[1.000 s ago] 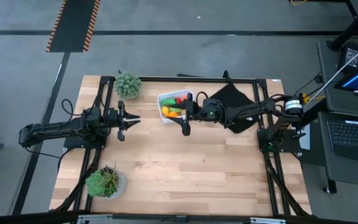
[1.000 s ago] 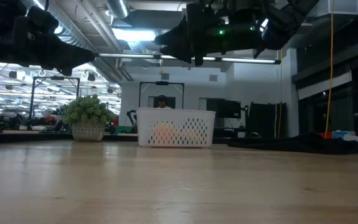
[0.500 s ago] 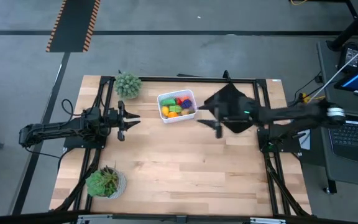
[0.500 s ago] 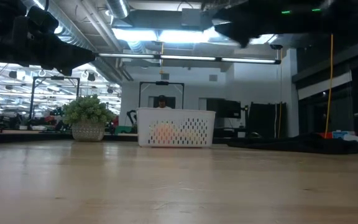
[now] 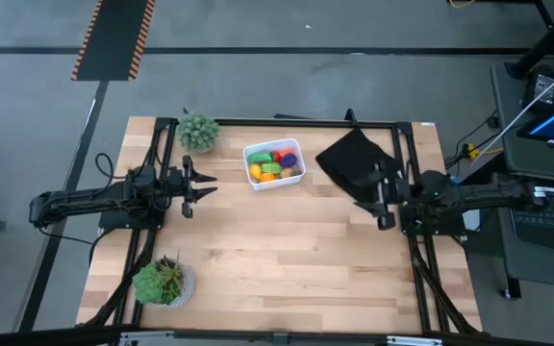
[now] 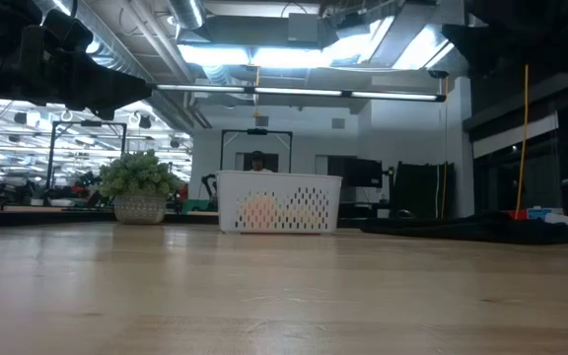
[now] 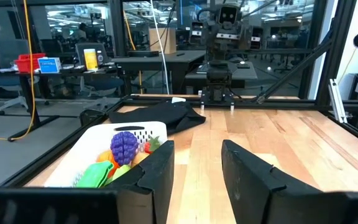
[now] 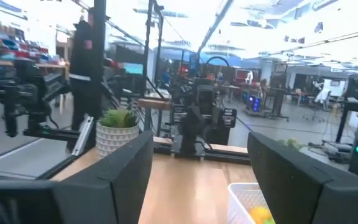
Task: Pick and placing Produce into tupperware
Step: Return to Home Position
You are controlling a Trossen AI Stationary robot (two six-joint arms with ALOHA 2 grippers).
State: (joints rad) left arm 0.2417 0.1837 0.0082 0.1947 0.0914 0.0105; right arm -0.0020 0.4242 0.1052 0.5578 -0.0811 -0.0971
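Observation:
The white tupperware (image 5: 250, 154) stands toward the table's far edge, and the produce (image 5: 273, 163) lies inside it: yellow, orange, green, red and purple pieces. In the left wrist view a purple grape bunch (image 7: 124, 144) tops the pile in the tub (image 7: 98, 140). My left gripper (image 5: 196, 183) hovers open to the tub's left, pointing at it (image 7: 196, 149). My right gripper (image 5: 382, 199) is open and empty, far right of the tub by the black cloth; its wrist view (image 8: 201, 146) catches a tub corner (image 8: 244, 196). In the low view the tub (image 6: 279, 202) rests flat on the wood.
A black folded cloth (image 5: 354, 161) lies right of the tub. One potted plant (image 5: 198, 130) stands at the far left corner, another (image 5: 164, 281) at the near left. Bare wood (image 5: 287, 250) fills the middle and near side. Black frame rails run along both sides.
My right gripper has drawn back from beside the tub toward the table's right edge, over the black cloth. The tub and its produce have stayed where they were.

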